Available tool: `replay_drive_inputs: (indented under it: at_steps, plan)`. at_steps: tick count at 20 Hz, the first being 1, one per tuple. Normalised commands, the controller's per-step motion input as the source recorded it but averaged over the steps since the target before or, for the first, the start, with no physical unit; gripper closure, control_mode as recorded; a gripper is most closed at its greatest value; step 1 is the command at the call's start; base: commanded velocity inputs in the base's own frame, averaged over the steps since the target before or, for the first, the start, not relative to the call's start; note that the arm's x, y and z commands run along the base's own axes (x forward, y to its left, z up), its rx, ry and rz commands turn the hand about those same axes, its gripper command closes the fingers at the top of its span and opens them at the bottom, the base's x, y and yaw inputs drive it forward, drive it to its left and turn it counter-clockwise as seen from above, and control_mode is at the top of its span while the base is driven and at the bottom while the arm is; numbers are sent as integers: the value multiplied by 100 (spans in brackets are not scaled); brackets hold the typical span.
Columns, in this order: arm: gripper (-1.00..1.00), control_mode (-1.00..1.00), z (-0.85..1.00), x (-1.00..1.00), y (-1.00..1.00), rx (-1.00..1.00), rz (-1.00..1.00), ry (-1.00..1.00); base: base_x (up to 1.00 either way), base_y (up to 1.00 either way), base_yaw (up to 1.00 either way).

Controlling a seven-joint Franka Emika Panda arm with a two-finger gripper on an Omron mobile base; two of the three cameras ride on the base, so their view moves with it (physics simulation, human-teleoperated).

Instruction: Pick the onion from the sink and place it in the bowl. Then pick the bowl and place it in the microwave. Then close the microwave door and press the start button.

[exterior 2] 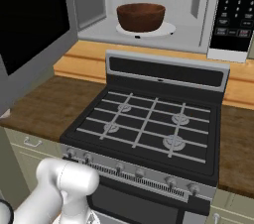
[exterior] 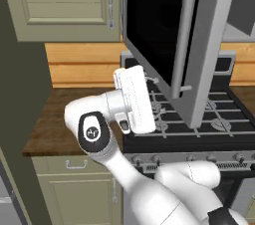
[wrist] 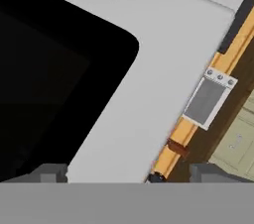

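Observation:
The microwave (exterior 2: 149,34) stands open above the range. The reddish-brown bowl (exterior 2: 141,17) sits on its white turntable plate (exterior 2: 168,28). The onion and the sink are out of view. The microwave door (exterior: 211,55) is swung wide out, and its slim silver bar handle (exterior: 185,35) faces my arm. In the hand view my gripper (wrist: 129,174) is open, with nothing between its fingertips (wrist: 49,173). It sits close against the door's grey frame (wrist: 149,69), beside the black glass (wrist: 49,79). My white hand (exterior: 133,100) is just left of the door's lower edge.
The microwave's control panel (exterior 2: 233,10) is to the right of the cavity. The black gas range (exterior 2: 149,124) lies below, with wooden counter (exterior 2: 39,104) on both sides. Beige cabinets (exterior: 64,5) hang to the left of the door.

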Motion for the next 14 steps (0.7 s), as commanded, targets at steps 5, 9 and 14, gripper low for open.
replay_drive_inputs:
  at_steps: [5,9,14]
  plan:
    - [-100,-100,58,-4,-54,16,-1,-16,0,0,0]
    - [-100,-100,43,0,-79,18,0,-14,0,0,0]
    - [-100,-100,30,1,-91,20,10,-8,0,0,0]
